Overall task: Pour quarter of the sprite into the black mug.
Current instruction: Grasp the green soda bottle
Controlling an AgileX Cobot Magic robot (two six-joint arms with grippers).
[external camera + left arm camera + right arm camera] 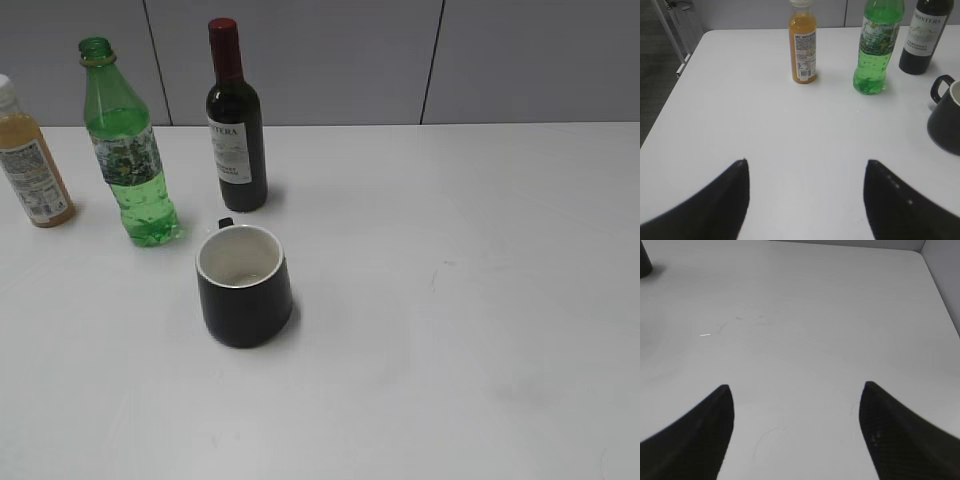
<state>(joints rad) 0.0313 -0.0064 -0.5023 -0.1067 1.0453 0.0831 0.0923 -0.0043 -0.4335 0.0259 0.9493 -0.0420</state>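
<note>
The sprite [128, 150], a clear-green bottle with a green cap, stands upright at the back left of the white table; it also shows in the left wrist view [876, 47]. The black mug [243, 285] with a white inside stands in front of it, handle to the rear; its edge shows in the left wrist view [946, 120]. My left gripper [806, 162] is open and empty over bare table, well short of the bottles. My right gripper [796, 387] is open and empty over bare table on the right. Neither gripper shows in the exterior view.
A dark wine bottle with a red cap [235, 125] stands behind the mug. An orange juice bottle [30, 160] stands at the far left. The white table [480, 300] ends at a grey wall at the back; its left edge shows in the left wrist view [670, 95].
</note>
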